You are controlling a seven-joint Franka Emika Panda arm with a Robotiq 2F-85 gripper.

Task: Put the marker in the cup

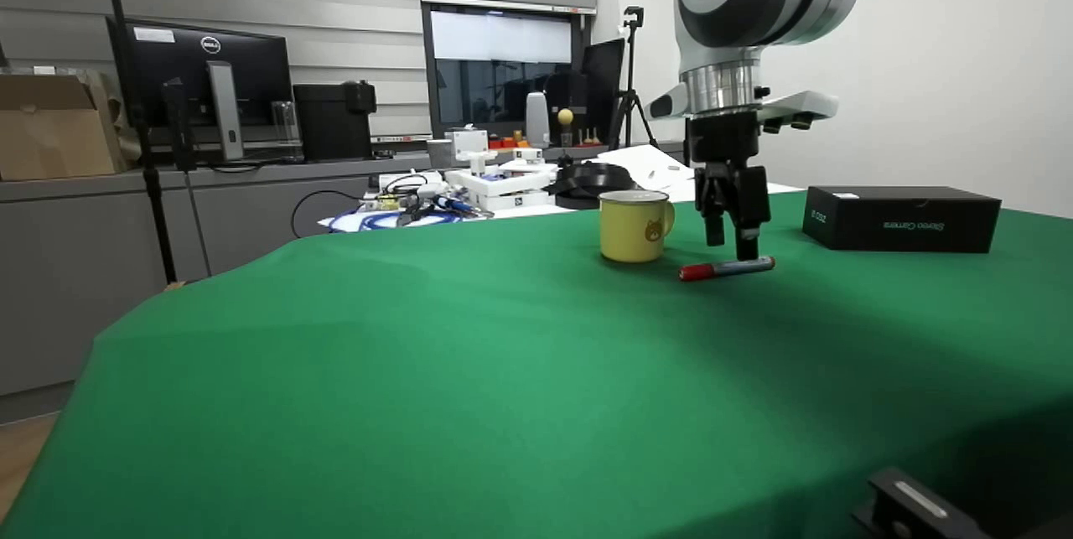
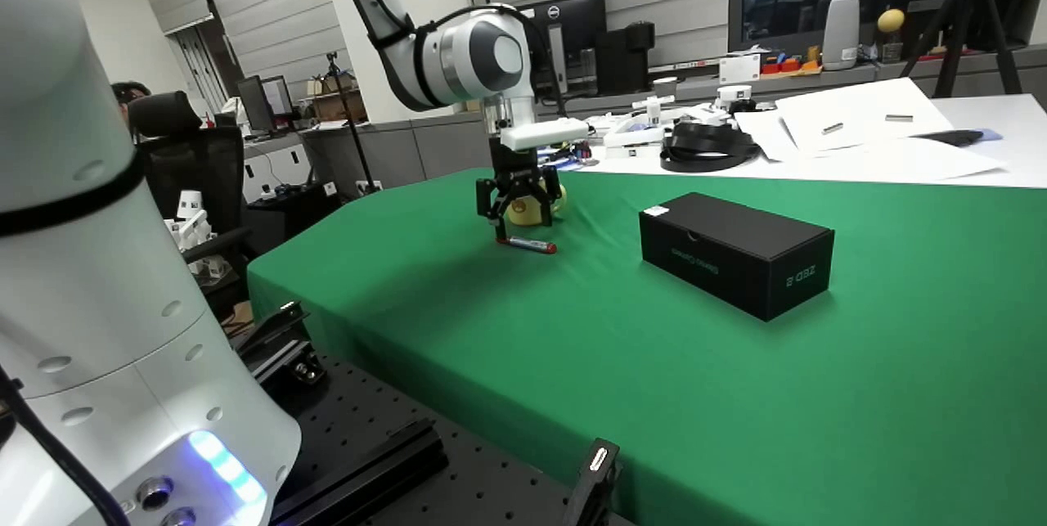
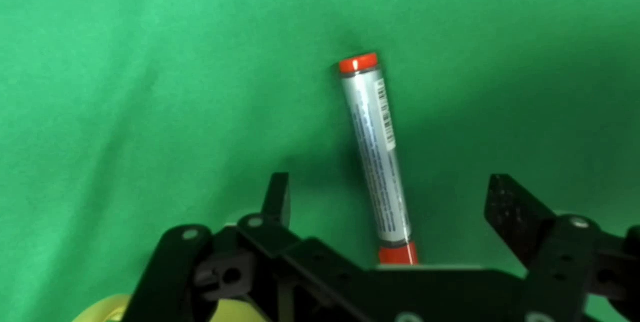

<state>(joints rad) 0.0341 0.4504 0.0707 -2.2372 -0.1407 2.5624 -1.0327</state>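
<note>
The marker (image 1: 726, 268) is thin and silver with red ends. It lies on the green cloth in both exterior views (image 2: 530, 245). In the wrist view the marker (image 3: 377, 156) runs between the two fingers, and the gripper body hides part of its lower red end. My gripper (image 1: 731, 244) is open and low over the marker, with a finger on each side in the wrist view (image 3: 387, 179). The yellow cup (image 1: 630, 229) stands upright close beside the marker, with a dark mark on its side. The gripper partly hides the cup (image 2: 525, 213) in an exterior view and in the wrist view (image 3: 102, 309).
A flat black box (image 1: 901, 220) lies on the green table, also visible in an exterior view (image 2: 736, 256). A white table with papers (image 2: 867, 117), a black coil (image 2: 708, 147) and cluttered parts stands behind the green table.
</note>
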